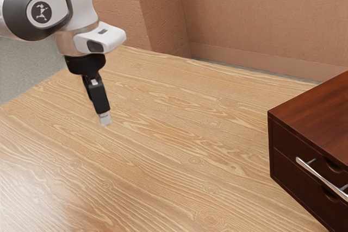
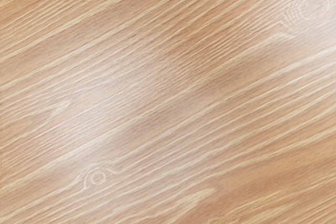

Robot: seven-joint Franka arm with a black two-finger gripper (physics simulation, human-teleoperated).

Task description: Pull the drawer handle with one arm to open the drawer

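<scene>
Evidently nothing is done yet: the drawer handle [image 1: 321,178] sits ungrasped on the drawer [image 1: 291,146], at the exterior view's lower right, seemingly shut. The gripper [image 1: 105,118] hangs over the table [image 1: 190,134], well apart; whether open or closed, I cannot tell.

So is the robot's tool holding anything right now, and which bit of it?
Nothing is held. The tool is over the wooden table, well apart from the drawer handle at the exterior view's right.

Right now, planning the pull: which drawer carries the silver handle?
The upper drawer: the silver handle stands off its front; the lower drawer looks plain.
</scene>
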